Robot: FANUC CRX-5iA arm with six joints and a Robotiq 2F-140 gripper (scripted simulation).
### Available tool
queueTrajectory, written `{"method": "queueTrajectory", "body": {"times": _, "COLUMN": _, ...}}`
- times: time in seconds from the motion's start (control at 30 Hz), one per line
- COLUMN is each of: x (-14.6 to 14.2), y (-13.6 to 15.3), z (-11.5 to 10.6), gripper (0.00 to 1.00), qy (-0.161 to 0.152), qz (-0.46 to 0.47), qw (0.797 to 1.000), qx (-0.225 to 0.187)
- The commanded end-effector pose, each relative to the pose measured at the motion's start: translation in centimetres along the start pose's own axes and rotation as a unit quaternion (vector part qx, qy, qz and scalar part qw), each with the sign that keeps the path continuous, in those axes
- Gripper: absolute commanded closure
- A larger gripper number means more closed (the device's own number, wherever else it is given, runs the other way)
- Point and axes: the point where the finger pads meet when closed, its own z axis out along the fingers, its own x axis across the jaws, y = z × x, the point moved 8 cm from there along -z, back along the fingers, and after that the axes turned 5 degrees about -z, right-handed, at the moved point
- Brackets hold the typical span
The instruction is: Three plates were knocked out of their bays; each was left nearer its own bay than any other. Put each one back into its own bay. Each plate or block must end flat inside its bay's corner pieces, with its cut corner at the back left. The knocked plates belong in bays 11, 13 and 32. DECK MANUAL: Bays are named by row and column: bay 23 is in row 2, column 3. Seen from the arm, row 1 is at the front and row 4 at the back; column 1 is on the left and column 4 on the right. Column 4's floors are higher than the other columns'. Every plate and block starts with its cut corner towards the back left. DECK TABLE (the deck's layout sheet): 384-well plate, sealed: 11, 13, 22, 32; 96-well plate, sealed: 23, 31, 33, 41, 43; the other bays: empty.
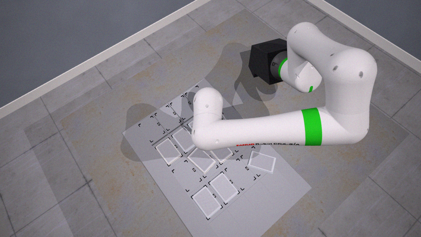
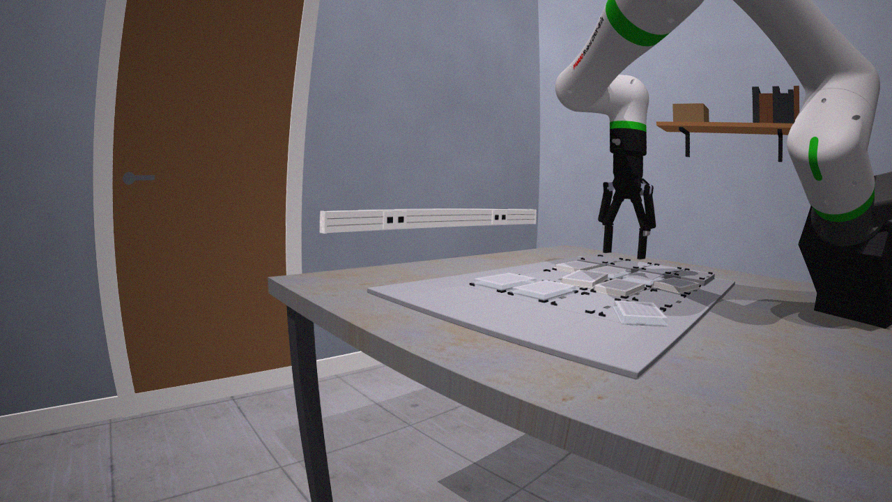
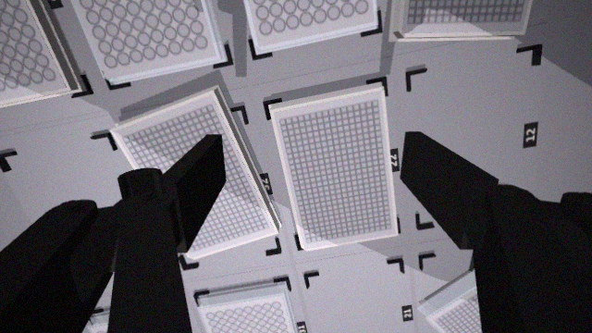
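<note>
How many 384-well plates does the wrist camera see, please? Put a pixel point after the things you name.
4. One plate (image 3: 339, 168) (image 1: 222, 153) (image 2: 619, 286) lies in bay 22 (image 3: 393, 160); one (image 3: 240, 210) (image 1: 202, 160) (image 2: 584, 277) sits skewed at bay 32 (image 3: 265, 183), partly behind a finger (image 3: 205, 185) (image 2: 607, 238); one (image 3: 467, 11) (image 2: 677, 285) is cut off top right, one (image 3: 462, 316) (image 1: 261, 161) (image 2: 640, 312) lower right.

The hand (image 2: 624, 254) (image 3: 313, 156) hangs above the plates with open air beneath; the arm's forearm (image 1: 264, 132) spans the deck.
</note>
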Motion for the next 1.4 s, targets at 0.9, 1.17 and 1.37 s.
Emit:
{"method": "queueTrajectory", "body": {"times": 0.9, "x": 7.4, "y": -7.8, "z": 1.9, "gripper": 0.3, "qy": -0.001, "qz": 0.0, "qw": 1.0, "qx": 0.0}}
{"method": "queueTrajectory", "body": {"times": 1.17, "x": 9.5, "y": -10.0, "z": 2.4, "gripper": 0.3, "qy": -0.001, "qz": 0.0, "qw": 1.0, "qx": 0.0}}
{"method": "queueTrajectory", "body": {"times": 1.37, "x": 10.9, "y": -11.5, "z": 2.8, "gripper": 0.3, "qy": -0.001, "qz": 0.0, "qw": 1.0, "qx": 0.0}}
